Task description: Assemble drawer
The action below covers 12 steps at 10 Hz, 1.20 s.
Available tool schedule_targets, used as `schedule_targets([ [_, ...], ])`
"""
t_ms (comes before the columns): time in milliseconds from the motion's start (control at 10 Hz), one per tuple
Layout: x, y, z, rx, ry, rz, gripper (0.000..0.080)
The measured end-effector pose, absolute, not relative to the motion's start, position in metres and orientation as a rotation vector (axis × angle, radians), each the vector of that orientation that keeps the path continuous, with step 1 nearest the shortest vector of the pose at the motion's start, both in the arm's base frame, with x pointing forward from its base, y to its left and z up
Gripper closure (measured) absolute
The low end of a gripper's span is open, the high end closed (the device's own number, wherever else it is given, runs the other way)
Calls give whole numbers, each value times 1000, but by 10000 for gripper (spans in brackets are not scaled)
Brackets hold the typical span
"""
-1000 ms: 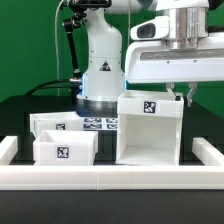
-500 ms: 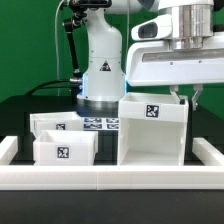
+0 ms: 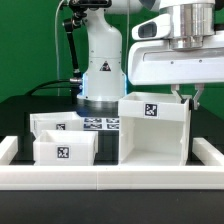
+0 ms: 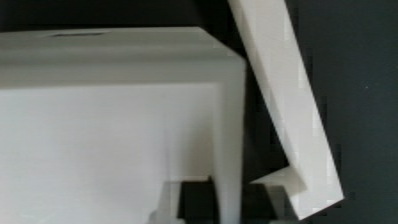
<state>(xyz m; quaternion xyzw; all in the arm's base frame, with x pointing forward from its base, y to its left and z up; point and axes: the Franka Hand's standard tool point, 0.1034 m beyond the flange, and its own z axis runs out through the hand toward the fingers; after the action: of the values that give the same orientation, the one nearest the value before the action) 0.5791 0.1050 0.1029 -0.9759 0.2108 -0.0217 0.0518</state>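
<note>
- The drawer case (image 3: 151,128), a white cube-like shell open toward the camera, stands on the black worktop (image 3: 30,105) at the exterior view's right, a black-and-white tag on its top front edge.
- The tool (image 3: 186,95) hangs at the case's upper corner on the exterior view's right, its fingers drawn together.
- In the wrist view the dark fingertips (image 4: 199,195) flank the case's thin side wall (image 4: 228,150), so the tool appears clamped on that wall; the contact itself is hard to make out.
- Two small open-topped drawer boxes sit at the exterior view's left of the case: the front box (image 3: 64,149) shows a tag on its face, and the rear box (image 3: 55,123) stands just behind it.
- The marker board (image 3: 100,124) lies flat on the worktop behind the boxes, near the robot's white base (image 3: 101,70).
- A low white border rail (image 3: 110,178) runs across the front and up both sides of the worktop.
</note>
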Motion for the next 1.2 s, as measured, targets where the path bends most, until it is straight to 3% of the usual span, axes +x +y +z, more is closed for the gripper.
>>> schedule_targets([
  [700, 585, 95, 103, -2658, 1375, -50, 760],
  [1200, 585, 103, 104, -2470, 1642, -6, 760],
])
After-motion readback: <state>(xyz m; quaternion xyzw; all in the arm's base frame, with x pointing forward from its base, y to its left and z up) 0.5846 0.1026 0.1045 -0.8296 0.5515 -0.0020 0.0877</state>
